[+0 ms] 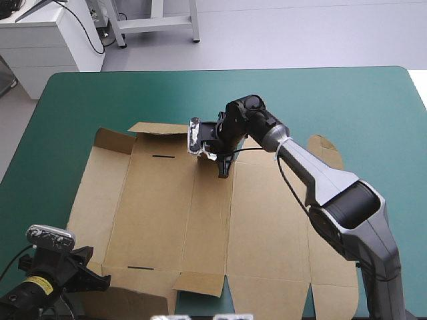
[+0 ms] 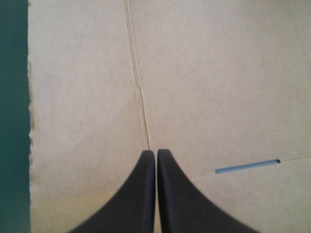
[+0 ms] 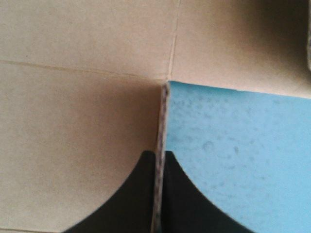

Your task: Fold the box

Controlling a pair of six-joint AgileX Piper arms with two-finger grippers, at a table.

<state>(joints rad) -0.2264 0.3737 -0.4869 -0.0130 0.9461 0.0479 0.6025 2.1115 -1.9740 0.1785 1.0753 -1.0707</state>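
the box [image 1: 200, 220] is a single cut sheet of brown board, matte and slightly fibrous, lying open and nearly flat on the table with scored fold lines dividing it into panels. its outline is notched all round into flaps and tabs; the far flap [image 1: 160, 128] just beside the right claw is tipped up a little, and a small near flap [image 1: 198, 283] also lifts off the surface. two thin dark slits [image 1: 162, 157] are cut into the left panel, one toward the far side and one toward the near side. the right claw [image 1: 225, 170] comes down on the box's far edge near the middle, and in its wrist view the right claw [image 3: 160, 153] pinches the box [image 3: 73, 107], the raw edge of the board running on between the black fingers, brown board on one side of them and the cover [image 3: 233, 145] on the other. the left claw [image 1: 93, 275] sits over the box's near left corner; seen from its wrist, the left claw [image 2: 156, 151] has its fingers pressed together in one point, with a crease [image 2: 138, 87] in the box [image 2: 218, 87] running straight ahead of the tips, one slit [image 2: 248, 166] off to one side and a strip of cover [image 2: 13, 121] past the rough cut edge on the other. the teal-green cover [image 1: 133, 93] is smooth and bare around the sheet. past the table's far edge are a pale floor [image 1: 300, 33] and a white cabinet [image 1: 47, 40].
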